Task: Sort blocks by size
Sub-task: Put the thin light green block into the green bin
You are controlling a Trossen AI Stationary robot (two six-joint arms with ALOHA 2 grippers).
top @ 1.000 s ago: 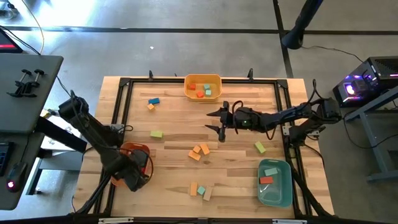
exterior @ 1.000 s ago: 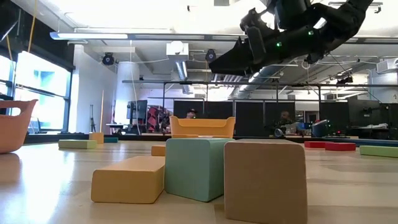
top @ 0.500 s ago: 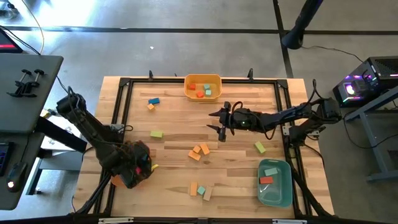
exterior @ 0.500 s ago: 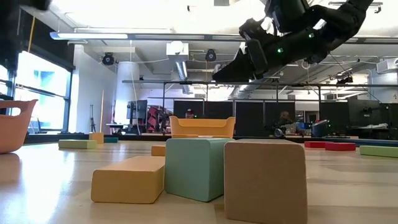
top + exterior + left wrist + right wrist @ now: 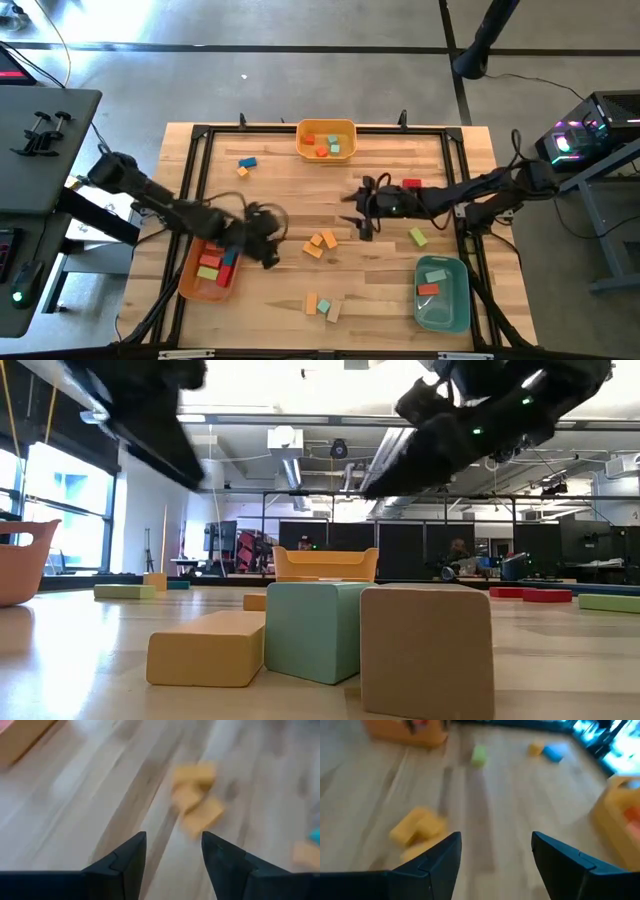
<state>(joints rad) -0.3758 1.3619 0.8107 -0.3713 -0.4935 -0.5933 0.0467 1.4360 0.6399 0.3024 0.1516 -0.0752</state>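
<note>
the left gripper [image 5: 268, 238] hangs over the tabletop [image 5: 290, 190] with its fingers [image 5: 125, 860] spread and nothing between them, just at 3 o'clock of the orange bin [image 5: 208, 268], which holds red, green and blue blocks. the right gripper [image 5: 362, 205] hovers near the middle of the tabletop, fingers [image 5: 437, 857] apart and empty.

a cluster of orange blocks [image 5: 321, 243] lies between the two grippers, toward 6 o'clock of the right one. a red block [image 5: 411, 184] sits beside the right arm, a green block [image 5: 418, 237] at 12 o'clock of the teal bin [image 5: 441, 293]. a blue block [image 5: 247, 162] and a small orange one lie at 9 o'clock of the yellow bin [image 5: 326, 139]. three more blocks [image 5: 322, 306] lie near the 6 o'clock edge.
</note>
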